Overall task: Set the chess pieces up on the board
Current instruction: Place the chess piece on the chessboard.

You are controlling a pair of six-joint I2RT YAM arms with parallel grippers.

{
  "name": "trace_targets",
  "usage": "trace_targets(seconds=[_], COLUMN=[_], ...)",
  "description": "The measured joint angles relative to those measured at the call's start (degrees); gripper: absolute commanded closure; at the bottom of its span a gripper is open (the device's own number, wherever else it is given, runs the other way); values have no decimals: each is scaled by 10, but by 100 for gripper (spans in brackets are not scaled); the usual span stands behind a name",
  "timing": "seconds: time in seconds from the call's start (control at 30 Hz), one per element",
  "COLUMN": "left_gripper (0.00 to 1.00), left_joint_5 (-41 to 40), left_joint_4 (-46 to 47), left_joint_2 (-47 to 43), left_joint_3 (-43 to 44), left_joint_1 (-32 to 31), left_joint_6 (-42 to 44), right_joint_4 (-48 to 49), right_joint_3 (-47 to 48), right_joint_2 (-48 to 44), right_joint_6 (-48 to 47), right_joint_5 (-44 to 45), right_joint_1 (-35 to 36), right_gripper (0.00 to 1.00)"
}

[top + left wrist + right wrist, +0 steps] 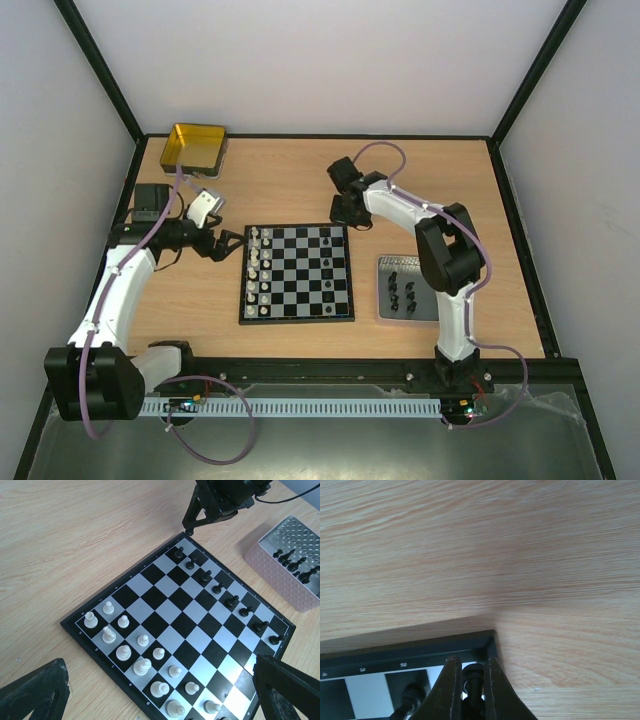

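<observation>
The right gripper [472, 664], clenched on a black chess piece [473, 676] at the corner of the board [415, 653], should lower straight, centre it, then release gently; the left gripper [157, 662] hangs open.

Checkered board [180, 625], whitish and black chess pieces [142, 666] along opposite edges

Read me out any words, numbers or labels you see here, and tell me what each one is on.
No text here can be read.
Board border: small white marks along the edge, too small and blurred to read.
Tin: no text seen.
Tray: no text seen.
</observation>
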Motion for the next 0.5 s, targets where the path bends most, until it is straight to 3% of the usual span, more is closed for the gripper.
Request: trace_targets(seconds=[0.5], left_gripper=[1], left_joint_5=[-15], left_joint_4=[3], left_joint_2=[3], left_joint_3=[0], left_joint_1=[-9], left_joint_6=[-5], right_joint_4=[-12], right_joint_3=[26], right_joint_2=[17], right_joint_6=[-2], right_joint_5=[0], right_joint_1=[28], right_gripper=[98])
